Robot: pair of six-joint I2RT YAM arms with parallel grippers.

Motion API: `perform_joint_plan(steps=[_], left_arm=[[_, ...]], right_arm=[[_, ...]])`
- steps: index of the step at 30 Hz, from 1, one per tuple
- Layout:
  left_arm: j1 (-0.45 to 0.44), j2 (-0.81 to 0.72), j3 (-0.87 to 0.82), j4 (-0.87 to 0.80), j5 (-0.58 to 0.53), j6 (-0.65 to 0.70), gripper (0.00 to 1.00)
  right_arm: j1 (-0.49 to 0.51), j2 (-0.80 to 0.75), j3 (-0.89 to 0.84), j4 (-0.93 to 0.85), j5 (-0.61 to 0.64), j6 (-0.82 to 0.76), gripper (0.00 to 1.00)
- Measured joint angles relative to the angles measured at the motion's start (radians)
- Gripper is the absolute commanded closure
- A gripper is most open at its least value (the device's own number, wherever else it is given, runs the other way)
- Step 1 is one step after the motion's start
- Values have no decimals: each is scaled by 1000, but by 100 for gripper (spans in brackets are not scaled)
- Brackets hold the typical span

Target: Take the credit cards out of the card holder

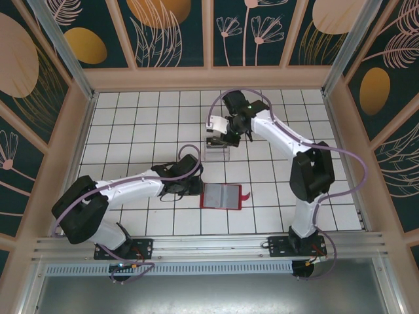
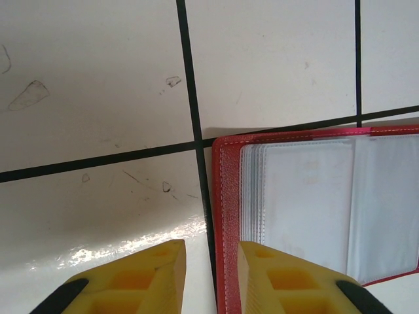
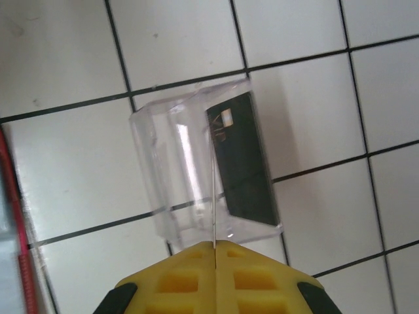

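The red card holder [image 1: 222, 195] lies open and flat on the tiled table, its clear sleeves [image 2: 314, 203] facing up. My left gripper [image 2: 211, 252] stands at its left border, open a little. One finger is over the bare tile, the other over the sleeves, and the red edge [image 2: 226, 196] runs between them. Farther back, my right gripper [image 3: 215, 245] is shut on a pale credit card [image 3: 213, 196] seen edge-on. That card hangs just over a clear plastic box [image 3: 177, 170]. A dark credit card [image 3: 242, 163] lies inside the box.
The clear box [image 1: 217, 152] stands one tile behind the card holder. A small red tab [image 1: 245, 194] sticks out of the holder's right side. Wooden walls fence the table on the far, left and right sides.
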Motion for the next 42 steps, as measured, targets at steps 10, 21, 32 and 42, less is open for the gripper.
perform_joint_plan(steps=[10, 21, 32, 42], left_arm=[[0, -22, -13, 0, -11, -24, 71], [0, -50, -23, -2, -23, -40, 72], [0, -73, -24, -10, -26, -40, 71], [0, -77, -32, -12, -26, -40, 72]], right_arm=[[-4, 177, 254, -129, -2, -116, 100], [-4, 231, 312, -183, -8, -159, 100], [-4, 286, 312, -182, -5, -163, 100], [3, 308, 312, -181, 0, -162, 89]])
